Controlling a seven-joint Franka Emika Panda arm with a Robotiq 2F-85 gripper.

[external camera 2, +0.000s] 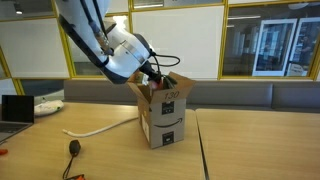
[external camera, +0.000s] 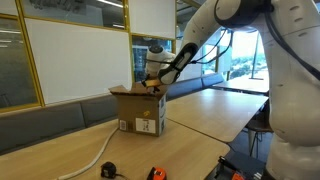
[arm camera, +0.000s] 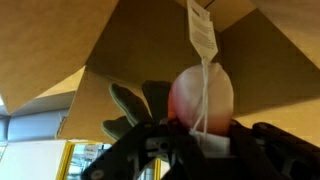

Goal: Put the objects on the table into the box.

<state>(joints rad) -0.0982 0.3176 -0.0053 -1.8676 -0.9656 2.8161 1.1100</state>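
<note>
Closest to the lens, wrist view: gripper (arm camera: pixel 195 138) clamped on the orange-and-white roundish item (arm camera: pixel 195 95), a white tag (arm camera: pixel 203 30) on a string running from it, cardboard flaps of the box (arm camera: pixel 110 70) behind. Both exterior views: gripper (external camera: pixel 152 86) (external camera 2: pixel 155 78) sits at the open top of the box (external camera: pixel 138 112) (external camera 2: pixel 165 115). On the bench (external camera: pixel 205 115): long white cord (external camera: pixel 92 155) beside the box, small black item (external camera: pixel 110 170) near its end, black-and-orange item (external camera: pixel 155 173) at the front edge, all well apart from the gripper
</note>
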